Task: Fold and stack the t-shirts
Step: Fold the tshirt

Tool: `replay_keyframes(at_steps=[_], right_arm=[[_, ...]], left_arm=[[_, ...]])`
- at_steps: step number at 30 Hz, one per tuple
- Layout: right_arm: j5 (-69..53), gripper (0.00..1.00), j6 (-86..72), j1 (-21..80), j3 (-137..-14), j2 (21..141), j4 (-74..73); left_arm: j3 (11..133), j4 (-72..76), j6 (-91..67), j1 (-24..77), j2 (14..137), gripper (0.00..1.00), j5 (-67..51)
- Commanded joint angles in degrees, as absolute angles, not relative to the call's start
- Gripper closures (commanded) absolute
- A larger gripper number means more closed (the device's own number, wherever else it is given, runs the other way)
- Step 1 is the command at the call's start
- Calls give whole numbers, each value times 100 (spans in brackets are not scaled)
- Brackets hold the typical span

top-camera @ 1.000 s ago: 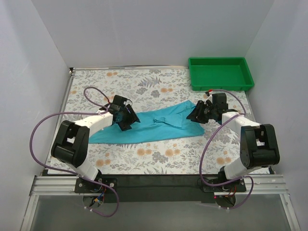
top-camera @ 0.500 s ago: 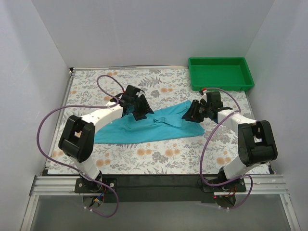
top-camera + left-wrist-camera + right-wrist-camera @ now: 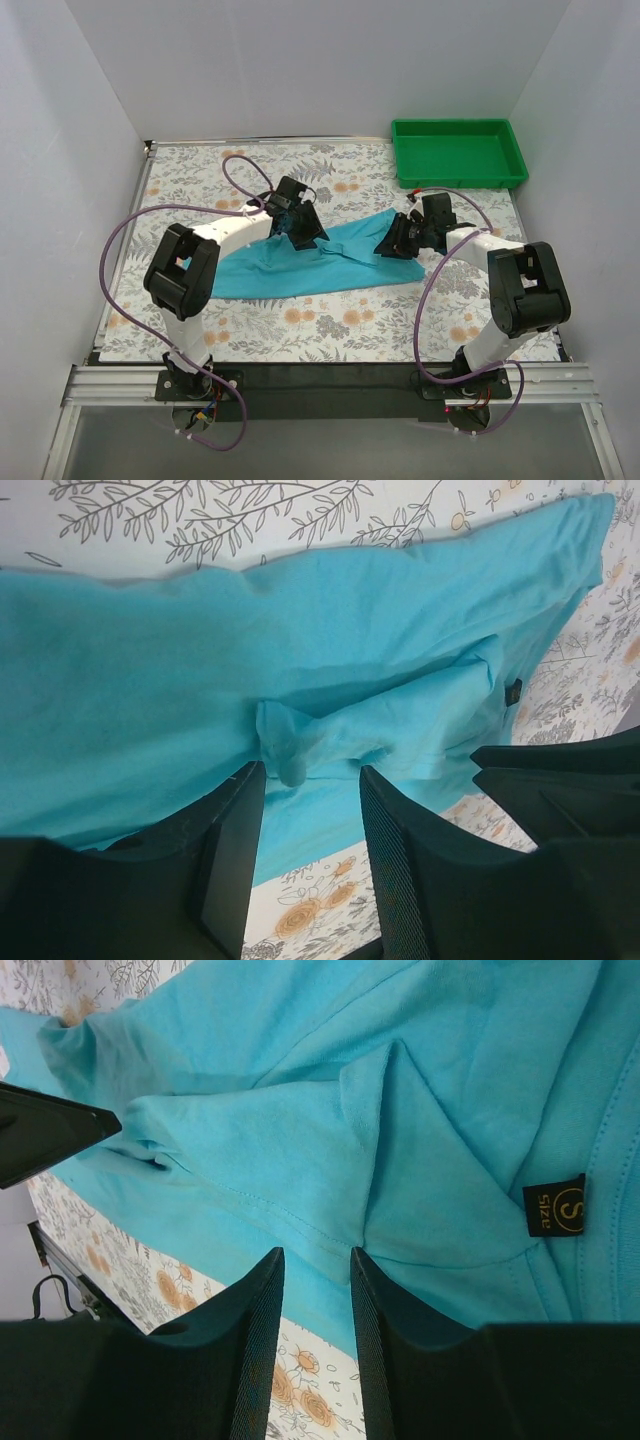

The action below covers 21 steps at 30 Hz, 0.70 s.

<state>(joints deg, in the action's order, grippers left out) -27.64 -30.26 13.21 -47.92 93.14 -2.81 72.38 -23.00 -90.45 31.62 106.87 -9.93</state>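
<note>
top view, left to right. a purple cable (image 3: 115, 245) loops beside the left arm, which reaches in over the flower-patterned counter (image 3: 330, 330). the left pincer (image 3: 305, 232) hovers just above the turquoise t-shirt (image 3: 330, 265), left of its middle. in the left wrist view, the left pincer (image 3: 310, 770) has its jaws partly apart. they hang over a small bunched ridge of the t-shirt (image 3: 150, 680), and the gap is wider than the ridge, so nothing is clamped. the t-shirt lies as a long, creased band across the middle of the counter, slanting from near left to far right. the right pincer (image 3: 392, 240) sits on its right end. in the right wrist view, the right pincer (image 3: 312, 1252) shows only a narrow gap, with the near edge of the t-shirt (image 3: 300, 1110) running into it. creases converge there, but whether the cloth is pinched cannot be told. a black size label (image 3: 555, 1205) marked s lies to the right. a green tray (image 3: 455, 150) stands at the far right corner, apart from the t-shirt.
</note>
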Motion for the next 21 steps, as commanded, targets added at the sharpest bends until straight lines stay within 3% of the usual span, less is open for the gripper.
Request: replay_keyframes(at_steps=[1,14,21], right_arm=[[-2874,66,-2988,1371,-4896,9369,-132],[-2865,67,-2953,1397,-4834,9545,-123],[-2874,68,-2953,1441,-4851,9606,-132]], left_arm=[[7470,-2294,-9070,3225,10740,61,-1098],[7427,-2373,-9070,3287,10872,67,-1063],[7471,-2382,-9026,3278,10872,81,-1002]])
